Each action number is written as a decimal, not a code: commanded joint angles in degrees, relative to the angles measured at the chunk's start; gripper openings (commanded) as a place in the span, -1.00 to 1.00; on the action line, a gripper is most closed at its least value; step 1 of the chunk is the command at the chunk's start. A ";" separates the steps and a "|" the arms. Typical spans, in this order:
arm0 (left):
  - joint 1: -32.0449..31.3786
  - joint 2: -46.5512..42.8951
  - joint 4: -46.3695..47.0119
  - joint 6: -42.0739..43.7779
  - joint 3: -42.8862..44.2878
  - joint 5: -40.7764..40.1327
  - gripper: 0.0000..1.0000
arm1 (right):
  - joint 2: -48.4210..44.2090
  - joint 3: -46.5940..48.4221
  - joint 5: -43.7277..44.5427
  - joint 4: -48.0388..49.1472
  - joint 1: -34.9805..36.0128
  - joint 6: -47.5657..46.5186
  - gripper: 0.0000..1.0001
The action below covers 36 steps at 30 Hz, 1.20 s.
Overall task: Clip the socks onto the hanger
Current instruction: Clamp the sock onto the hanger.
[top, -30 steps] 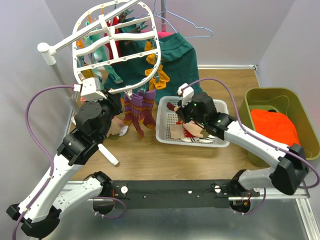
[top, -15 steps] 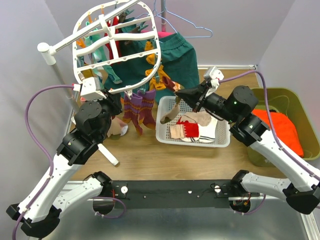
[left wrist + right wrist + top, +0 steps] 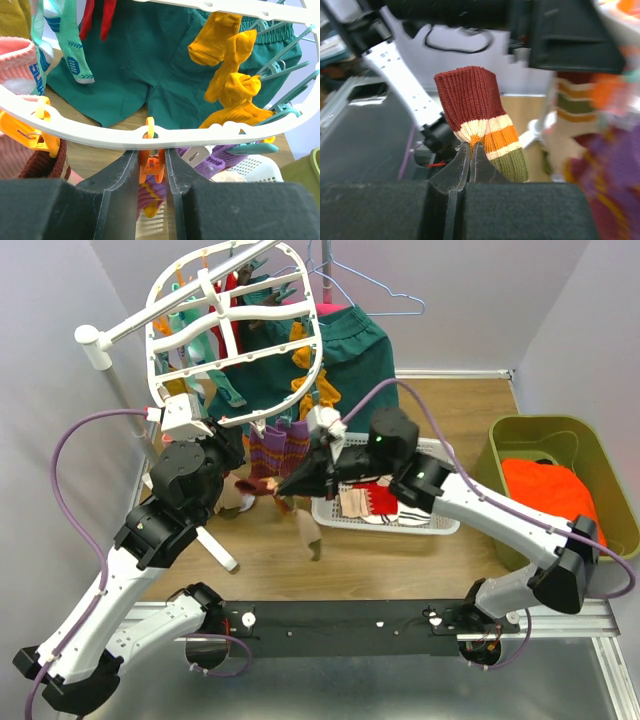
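The hanger [image 3: 238,358], a white oval lattice frame with orange and teal clips, hangs at the back left with several socks [image 3: 283,452] clipped on. My left gripper [image 3: 151,167] is under its front rim [image 3: 100,136], shut on the handles of an orange clip [image 3: 151,169]; a purple striped sock [image 3: 150,192] hangs just behind. My right gripper [image 3: 291,485] is shut on the edge of a maroon, cream, orange and olive striped sock [image 3: 481,122]. This sock [image 3: 308,532] dangles over the table just right of the left gripper.
A white mesh basket [image 3: 440,521] with more socks stands at the centre right. An olive bin [image 3: 530,435] holding an orange cloth [image 3: 548,492] is at the far right. A dark green garment [image 3: 352,358] and wire hangers [image 3: 372,285] hang behind the frame. The white stand pole [image 3: 108,344] is at the left.
My right arm lifted the striped sock out of the basket and swung it left to just beside the left gripper. The left arm has held still on the clip.
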 commanded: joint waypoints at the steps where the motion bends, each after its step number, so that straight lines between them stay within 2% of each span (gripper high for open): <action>1: 0.28 0.18 -0.43 -1.66 2.08 -0.53 -0.53 | 2.94 -3.23 5.93 7.77 5.28 1.03 -0.99; 3: 0.19 0.10 -0.52 -1.84 2.17 -0.62 -0.53 | 3.99 -7.25 9.99 11.91 5.99 2.26 -0.99; 7: 0.19 0.01 -0.78 -2.19 2.35 -0.71 -0.53 | 4.52 -14.47 22.71 26.13 6.96 5.52 -0.99; 13: 0.19 -0.17 -0.96 -2.72 2.26 -0.80 -0.53 | 5.31 -20.20 32.75 39.32 6.97 9.47 -0.99; 22: 0.28 -0.17 -1.39 -2.89 2.53 -0.71 -0.53 | 7.16 -21.61 36.28 47.34 7.05 11.32 -0.99; 36: 0.28 -0.43 -1.75 -3.07 2.79 -0.89 -0.53 | 8.65 -23.98 41.03 48.75 7.05 12.03 -0.99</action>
